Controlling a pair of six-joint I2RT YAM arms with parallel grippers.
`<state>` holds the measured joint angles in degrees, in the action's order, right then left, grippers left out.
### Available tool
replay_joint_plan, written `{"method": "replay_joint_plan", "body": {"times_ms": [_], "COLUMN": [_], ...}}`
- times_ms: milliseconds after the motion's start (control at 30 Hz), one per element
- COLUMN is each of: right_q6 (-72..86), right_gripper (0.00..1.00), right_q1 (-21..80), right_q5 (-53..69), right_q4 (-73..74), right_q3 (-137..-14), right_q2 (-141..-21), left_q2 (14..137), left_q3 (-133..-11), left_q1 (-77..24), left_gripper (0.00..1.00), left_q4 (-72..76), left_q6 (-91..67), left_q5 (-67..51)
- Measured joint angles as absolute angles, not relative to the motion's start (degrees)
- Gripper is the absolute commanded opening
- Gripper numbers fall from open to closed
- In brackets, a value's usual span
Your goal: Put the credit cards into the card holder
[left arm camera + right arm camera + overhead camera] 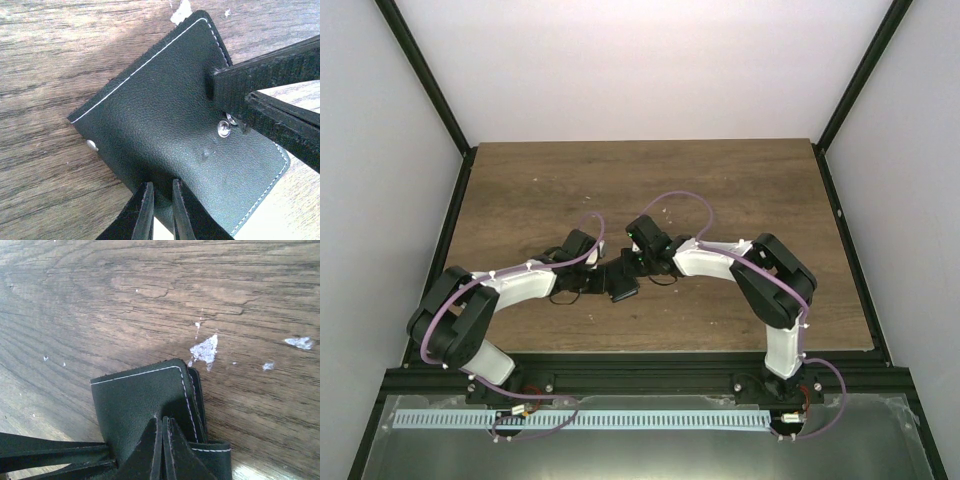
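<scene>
A robot test cell in a lab: plain white walls (pixel 650 60) and a black frame (pixel 425 75) enclose a wood-grain tabletop (pixel 650 180); left arm (pixel 515 285) and right arm (pixel 720 262) bolt to a metal rail (pixel 650 378).

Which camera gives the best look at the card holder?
The left wrist view: the card holder nearly fills the frame, its stitched cover plain. The right wrist view shows only part of it; the top view shows a small dark shape.

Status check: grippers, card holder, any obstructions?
Left gripper and right gripper both shut on the card holder. No credit cards in view. Nothing blocking.
</scene>
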<state>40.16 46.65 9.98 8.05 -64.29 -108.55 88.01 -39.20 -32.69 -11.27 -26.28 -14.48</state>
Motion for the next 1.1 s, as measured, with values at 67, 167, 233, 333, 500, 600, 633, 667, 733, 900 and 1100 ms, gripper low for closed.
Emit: {"method": "replay_joint_plan", "body": {"times_ms": [67, 167, 233, 333, 500, 600, 633, 667, 733, 900, 1100], "right_q6": [40.4, 41.0, 41.3, 41.6, 42.3, 42.5, 42.5, 42.5, 42.5, 41.6, 40.9], "right_gripper": [0.01, 0.01, 0.01, 0.01, 0.01, 0.01, 0.01, 0.01, 0.01, 0.01, 0.01], "right_q1": [46.7, 47.0, 47.4, 47.8, 48.1, 48.2, 48.3, 48.3, 48.6, 49.1, 49.4], "right_q5": [9.9, 9.8, 9.5, 9.1, 8.6, 8.3, 8.2, 8.0, 7.3, 5.6, 4.3], "right_q4": [8.0, 8.1, 8.0, 8.0, 7.7, 7.7, 7.6, 7.5, 7.6, 8.5, 10.6], "right_q3": [-64.6, -64.9, -65.2, -65.9, -66.1, -66.1, -66.0, -65.9, -65.9, -65.9, -65.9], "right_q2": [-108.7, -109.0, -109.3, -109.8, -110.2, -110.2, -110.2, -110.1, -110.0, -109.5, -108.2], "left_q2": [88.0, 88.1, 88.1, 88.1, 88.1, 88.2, 88.2, 88.2, 88.2, 88.3, 88.4], "left_q3": [-39.2, -39.2, -39.2, -39.2, -39.2, -39.2, -39.2, -39.2, -39.2, -39.2, -39.2], "left_q1": [-32.7, -32.7, -32.6, -32.6, -32.6, -32.6, -32.6, -32.6, -32.6, -32.6, -32.6], "left_gripper": [0.13, 0.13, 0.13, 0.13, 0.13, 0.13, 0.13, 0.13, 0.13, 0.13, 0.13], "left_q4": [-11.2, -11.2, -11.2, -11.2, -11.2, -11.2, -11.2, -11.2, -11.2, -11.0, -10.7], "left_q6": [-26.1, -25.8, -25.6, -25.4, -25.3, -25.3, -25.3, -25.3, -25.3, -25.2, -25.2], "left_q5": [-14.6, -14.7, -14.7, -14.8, -14.8, -14.7, -14.7, -14.7, -14.7, -14.9, -15.1]}}
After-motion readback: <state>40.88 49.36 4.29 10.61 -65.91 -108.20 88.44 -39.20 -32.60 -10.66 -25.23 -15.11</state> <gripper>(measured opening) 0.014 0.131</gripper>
